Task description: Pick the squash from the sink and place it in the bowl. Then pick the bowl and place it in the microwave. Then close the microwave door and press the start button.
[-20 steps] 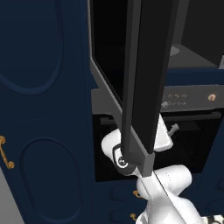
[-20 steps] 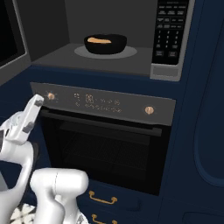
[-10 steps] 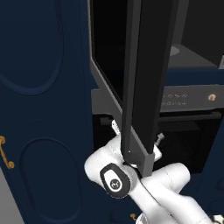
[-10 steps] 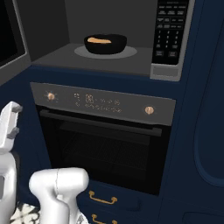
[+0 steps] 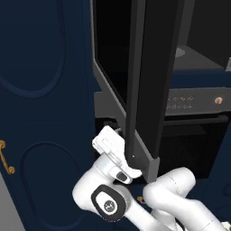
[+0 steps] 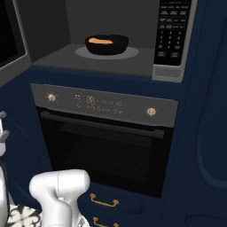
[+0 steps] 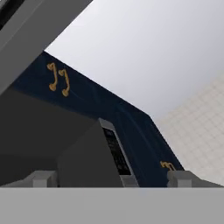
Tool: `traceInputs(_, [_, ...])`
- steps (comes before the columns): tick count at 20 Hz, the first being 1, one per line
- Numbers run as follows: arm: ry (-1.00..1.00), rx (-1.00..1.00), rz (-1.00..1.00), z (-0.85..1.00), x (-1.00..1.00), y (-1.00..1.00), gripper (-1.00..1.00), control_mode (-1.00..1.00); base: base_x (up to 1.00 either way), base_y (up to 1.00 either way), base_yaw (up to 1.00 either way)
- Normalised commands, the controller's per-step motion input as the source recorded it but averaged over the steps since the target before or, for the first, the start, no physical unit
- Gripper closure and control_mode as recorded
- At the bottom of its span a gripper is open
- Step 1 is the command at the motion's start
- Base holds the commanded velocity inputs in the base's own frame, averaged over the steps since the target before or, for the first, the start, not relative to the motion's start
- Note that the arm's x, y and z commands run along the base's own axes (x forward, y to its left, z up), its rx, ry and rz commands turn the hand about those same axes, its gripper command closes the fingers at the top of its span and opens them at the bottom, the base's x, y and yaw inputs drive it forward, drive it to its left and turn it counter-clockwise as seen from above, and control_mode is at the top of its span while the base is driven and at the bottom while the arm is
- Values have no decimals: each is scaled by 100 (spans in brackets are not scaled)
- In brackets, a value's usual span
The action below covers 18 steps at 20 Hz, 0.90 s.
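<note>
Two steps look done: the squash (image 6: 100,41) lies in the bowl (image 6: 107,44) on the microwave (image 6: 174,40) turntable, up and right of the jaws (image 5: 118,155). They stand wide open, empty, low beside the open microwave door (image 5: 145,81). Next: push that door shut, then press start.

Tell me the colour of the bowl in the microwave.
Glossy black bowl, best seen in the right base view.
</note>
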Motion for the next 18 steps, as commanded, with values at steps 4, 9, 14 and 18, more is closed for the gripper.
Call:
traceInputs(4, [0,0,15,-5,9,74,-100,-100,0,0,0])
traceInputs(9, [0,0,5,8,0,60,-100,-100,0,0,0])
traceInputs(14, [0,0,-4,47,-5,31,-100,-100,0,0,0])
traceInputs(18, [0,2,-4,64,-23,3,-100,-100,0,0,0])
